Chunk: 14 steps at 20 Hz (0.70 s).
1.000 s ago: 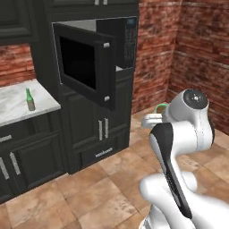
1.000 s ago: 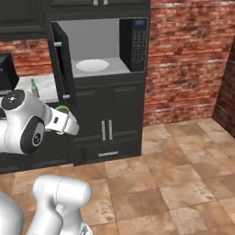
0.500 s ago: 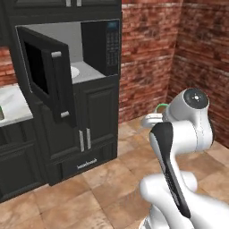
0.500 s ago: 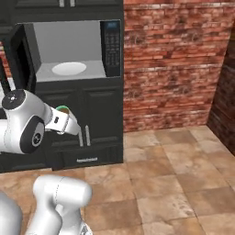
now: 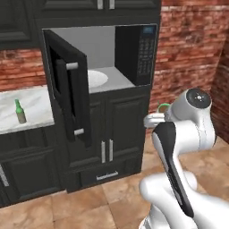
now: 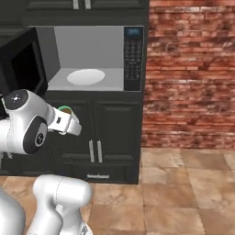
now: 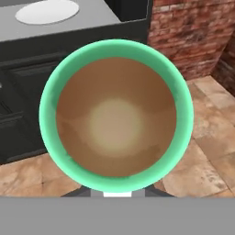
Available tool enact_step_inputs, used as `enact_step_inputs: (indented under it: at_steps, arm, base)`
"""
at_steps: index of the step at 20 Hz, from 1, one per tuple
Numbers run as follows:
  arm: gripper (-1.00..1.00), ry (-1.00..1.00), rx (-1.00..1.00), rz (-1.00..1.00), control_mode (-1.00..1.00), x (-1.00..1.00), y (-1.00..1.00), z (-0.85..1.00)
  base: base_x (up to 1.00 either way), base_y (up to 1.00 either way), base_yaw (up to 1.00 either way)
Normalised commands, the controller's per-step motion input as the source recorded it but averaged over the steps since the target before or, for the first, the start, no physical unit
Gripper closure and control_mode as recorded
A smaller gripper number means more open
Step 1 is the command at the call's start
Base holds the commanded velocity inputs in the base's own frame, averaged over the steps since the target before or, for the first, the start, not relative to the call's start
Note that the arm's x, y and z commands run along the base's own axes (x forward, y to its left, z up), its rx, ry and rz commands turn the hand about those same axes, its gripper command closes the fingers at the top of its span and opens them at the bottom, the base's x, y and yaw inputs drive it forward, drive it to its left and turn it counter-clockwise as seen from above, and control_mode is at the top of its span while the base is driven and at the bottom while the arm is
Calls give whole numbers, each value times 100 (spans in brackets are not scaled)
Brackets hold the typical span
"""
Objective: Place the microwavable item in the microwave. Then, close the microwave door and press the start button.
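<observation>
1. At the cabinet wall, above the lower cabinet doors (image 6: 96, 133): the microwave (image 6: 94, 59), large, black, with grey cavity, keypad panel (image 6: 133, 59) to the right and white turntable (image 6: 86, 76) bare.
2. Hinged at the cavity's left: the microwave door (image 5: 67, 94), swung fully out, bar handle facing the room. Risk: a low or leftward approach could knock the cup against this door or the cavity's lower lip.
3. Off to the left, on the marble worktop (image 5: 27, 107): a green bottle (image 5: 19, 112), upright, no part of the job.
4. Held below and in front of the cavity, well apart from it: the cup (image 7: 115, 114), white, green-rimmed, brown liquid inside.
5. Orientation: long axis seemingly near vertical, mouth up; the base views hide much of it, so tilt is uncertain. Risk: tipping during the lift would spill the contents.
6. Behind the cup: the gripper (image 6: 69, 123), clenched on the cup; its fingers are hidden beneath the cup.
</observation>
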Motion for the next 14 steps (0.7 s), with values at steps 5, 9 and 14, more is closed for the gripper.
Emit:
enact_step_inputs:
  at_steps: [5, 9, 14]
  arm:
    - [100, 0, 0, 0, 100, 0, 0, 0]
    - [100, 0, 0, 0, 100, 0, 0, 0]
    - [100, 0, 0, 0, 100, 0, 0, 0]
  base:
    - [92, -28, 35]
    - [42, -41, 34]
    - [8, -54, 30]
